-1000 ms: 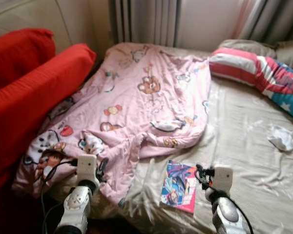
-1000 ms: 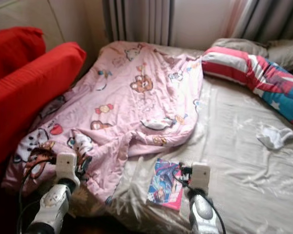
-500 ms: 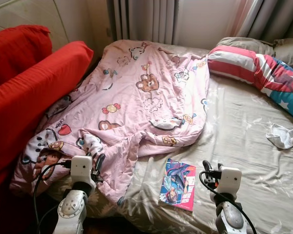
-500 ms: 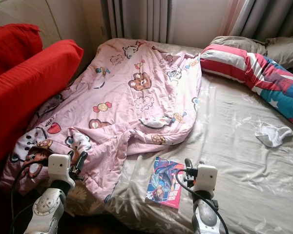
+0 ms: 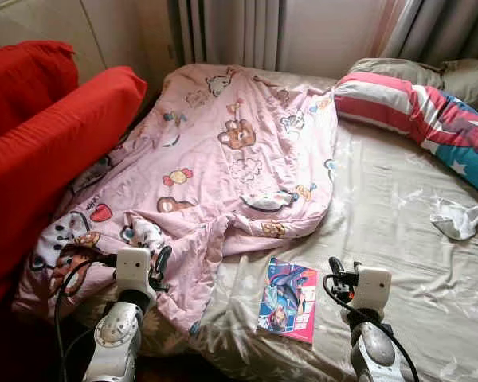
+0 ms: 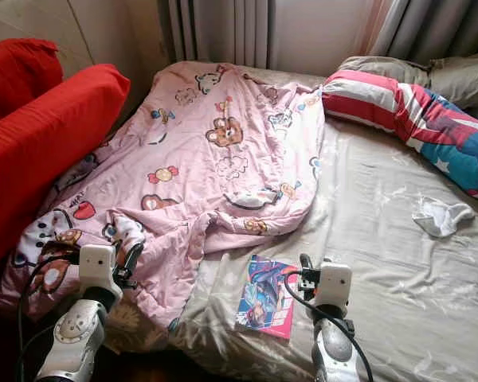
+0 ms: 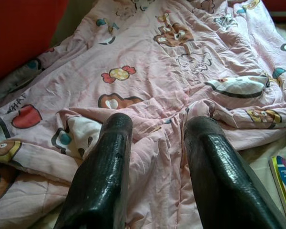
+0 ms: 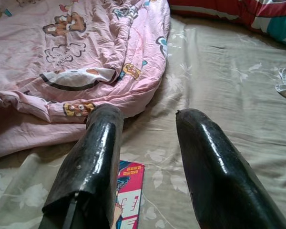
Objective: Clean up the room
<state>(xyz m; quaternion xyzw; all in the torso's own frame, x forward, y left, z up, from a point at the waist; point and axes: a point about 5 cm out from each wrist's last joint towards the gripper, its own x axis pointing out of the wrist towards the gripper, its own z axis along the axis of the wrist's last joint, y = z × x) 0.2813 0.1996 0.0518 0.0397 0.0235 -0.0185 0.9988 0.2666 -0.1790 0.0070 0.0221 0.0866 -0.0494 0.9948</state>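
Right wrist view: right end effector (image 8: 148, 157), fingers spread wide and empty, hovers beside the glossy colourful comic booklet (image 5: 288, 299) on the beige bed sheet (image 5: 398, 231); a flat, low approach suits its thin edge, left end effector (image 7: 157, 167) likewise wide over the pink cartoon-print quilt (image 5: 223, 159).

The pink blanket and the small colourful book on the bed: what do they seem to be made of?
The pink blanket looks like soft, matte quilted cotton or a similar fabric: it wrinkles, bunches in folds and carries printed cartoon figures. The book looks like thin paper with a glossy printed cover: it lies flat with straight edges and bright colours, though the gloss is hard to confirm.
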